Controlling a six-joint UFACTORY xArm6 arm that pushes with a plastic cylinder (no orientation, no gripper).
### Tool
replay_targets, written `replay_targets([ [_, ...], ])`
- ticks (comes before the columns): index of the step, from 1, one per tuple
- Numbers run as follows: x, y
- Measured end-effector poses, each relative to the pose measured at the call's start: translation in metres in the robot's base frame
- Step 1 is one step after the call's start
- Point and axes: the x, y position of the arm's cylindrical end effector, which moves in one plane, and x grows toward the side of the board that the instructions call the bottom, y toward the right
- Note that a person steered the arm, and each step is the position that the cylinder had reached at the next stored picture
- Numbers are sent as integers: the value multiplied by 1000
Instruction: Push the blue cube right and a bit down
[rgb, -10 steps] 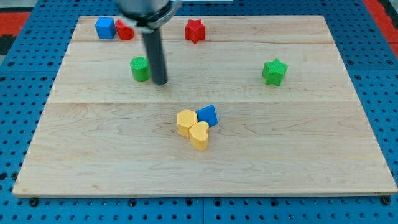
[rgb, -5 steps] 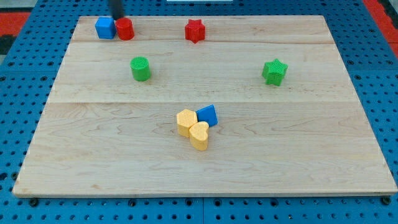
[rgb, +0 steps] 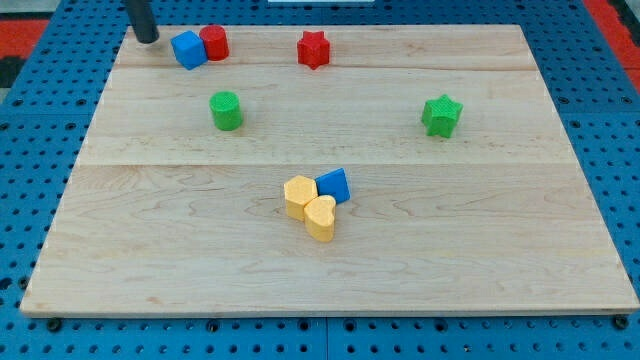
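The blue cube (rgb: 187, 49) sits near the board's top left corner, turned a little, touching the red cylinder (rgb: 214, 42) on its right. My tip (rgb: 147, 39) stands on the board just left of the blue cube, a small gap apart. The rod runs up out of the view's top.
A red star (rgb: 313, 48) lies at top centre. A green cylinder (rgb: 226, 110) lies below the blue cube. A green star (rgb: 441, 115) is at the right. A yellow hexagon (rgb: 299, 196), a yellow heart (rgb: 321, 217) and a blue triangular block (rgb: 334, 186) cluster mid-board.
My tip went from beside the green cylinder up to the top left corner. The blue cube has shifted right and turned, nudging the red cylinder right.
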Motion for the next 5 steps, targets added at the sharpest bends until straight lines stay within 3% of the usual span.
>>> replay_targets([
  [1,65,55],
  [2,90,129],
  [3,86,83],
  [5,38,148],
])
